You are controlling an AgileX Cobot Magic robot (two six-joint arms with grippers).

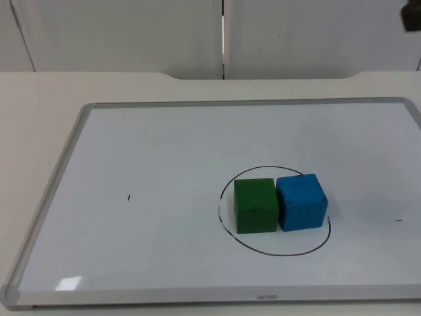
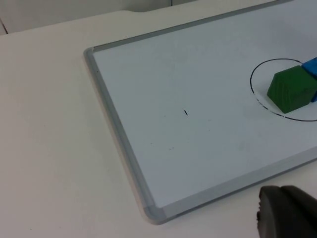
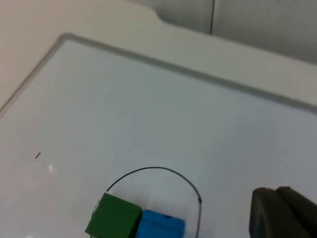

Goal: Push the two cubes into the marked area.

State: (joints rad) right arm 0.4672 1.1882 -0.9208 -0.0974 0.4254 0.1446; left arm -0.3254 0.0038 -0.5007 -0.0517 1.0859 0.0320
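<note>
green cube (image 1: 255,205) touching blue cube (image 1: 301,201) — both inside drawn circle (image 1: 273,251) | whiteboard (image 1: 164,151) | jaws — cannot tell

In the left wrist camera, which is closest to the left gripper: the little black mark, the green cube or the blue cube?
From the left gripper's fingertip:
1. Green cube, inside the drawn circle.
2. Blue cube, just behind the green one, touching it.
3. Little black mark, off to the side on the whiteboard.

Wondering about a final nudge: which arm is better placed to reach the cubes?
Right, probably. The green cube and blue cube sit inside the circle, right of the whiteboard's middle, closer to the right gripper; the left gripper waits off its front-left edge.
</note>
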